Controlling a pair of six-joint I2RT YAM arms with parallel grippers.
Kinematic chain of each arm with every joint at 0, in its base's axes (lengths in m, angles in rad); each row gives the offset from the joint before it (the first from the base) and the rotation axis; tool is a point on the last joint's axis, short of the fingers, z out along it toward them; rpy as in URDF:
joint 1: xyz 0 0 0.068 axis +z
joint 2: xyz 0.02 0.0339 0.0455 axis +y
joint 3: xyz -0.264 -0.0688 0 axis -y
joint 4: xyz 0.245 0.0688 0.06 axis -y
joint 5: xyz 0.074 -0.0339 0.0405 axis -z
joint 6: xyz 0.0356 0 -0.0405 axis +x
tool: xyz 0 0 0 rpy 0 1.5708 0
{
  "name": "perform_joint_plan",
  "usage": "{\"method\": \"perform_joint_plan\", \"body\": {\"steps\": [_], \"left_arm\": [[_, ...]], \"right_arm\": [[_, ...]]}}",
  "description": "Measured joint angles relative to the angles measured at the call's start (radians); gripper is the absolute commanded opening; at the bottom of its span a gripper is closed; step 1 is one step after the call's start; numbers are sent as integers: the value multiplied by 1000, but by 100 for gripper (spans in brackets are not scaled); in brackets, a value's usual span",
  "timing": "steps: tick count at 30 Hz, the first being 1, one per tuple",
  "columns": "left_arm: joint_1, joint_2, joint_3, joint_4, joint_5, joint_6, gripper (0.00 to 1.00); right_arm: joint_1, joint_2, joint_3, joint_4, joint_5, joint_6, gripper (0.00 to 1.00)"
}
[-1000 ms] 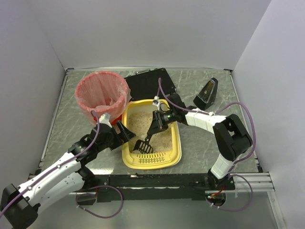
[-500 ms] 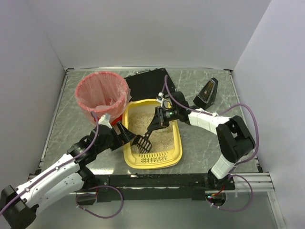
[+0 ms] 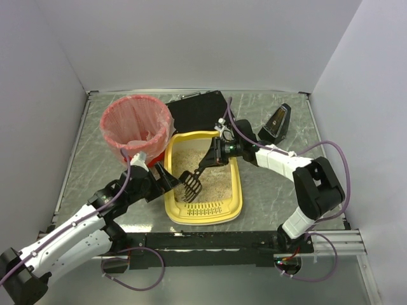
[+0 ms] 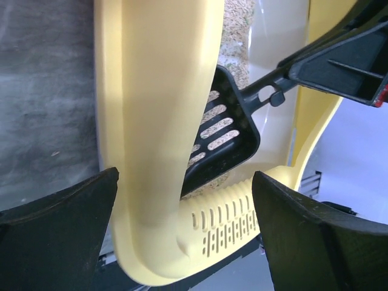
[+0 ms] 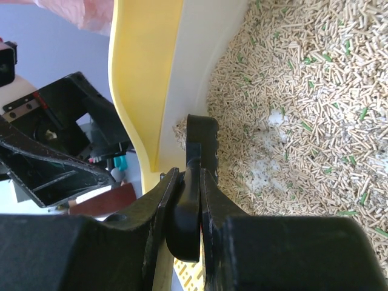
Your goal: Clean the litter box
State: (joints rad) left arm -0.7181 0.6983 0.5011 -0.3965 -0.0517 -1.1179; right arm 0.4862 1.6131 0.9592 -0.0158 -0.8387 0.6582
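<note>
The yellow litter box (image 3: pixel 237 190) lies mid-table, its slotted strip at the near end, with beige litter (image 3: pixel 184 162) inside. My right gripper (image 3: pixel 216 154) is shut on the handle of a black slotted scoop (image 3: pixel 191 187), whose head sits low by the box's left wall. In the right wrist view the scoop (image 5: pixel 202 148) stands edge-on against the inner wall, over the litter (image 5: pixel 303 91). My left gripper (image 3: pixel 163 180) is open and straddles the box's left rim (image 4: pixel 145 121), with its fingers (image 4: pixel 54 233) wide apart. The scoop's head (image 4: pixel 224 130) is empty.
A round bin with a pink liner (image 3: pixel 135 124) stands at the far left of the box. A flat black case (image 3: pixel 200 111) lies behind the box. A small black wedge-shaped object (image 3: pixel 275 122) stands at the far right.
My right gripper has drawn back toward the far right, and the scoop head has slid a little away from the slotted end, along the box's left wall. The left gripper has stayed at the rim.
</note>
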Motion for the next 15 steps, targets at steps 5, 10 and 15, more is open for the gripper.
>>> {"method": "perform_joint_plan", "body": {"steps": [5,10,15], "left_arm": [[-1,0,76,-114,-36,25,97],[-2,28,138,-200,-63,55,97],[-5,116,202,-286,-101,81,97]], "right_arm": [[0,-32,-18,6,27,18,0],[-1,-60,-38,15,55,42,0],[-10,-100,-61,31,80,74,0]]}}
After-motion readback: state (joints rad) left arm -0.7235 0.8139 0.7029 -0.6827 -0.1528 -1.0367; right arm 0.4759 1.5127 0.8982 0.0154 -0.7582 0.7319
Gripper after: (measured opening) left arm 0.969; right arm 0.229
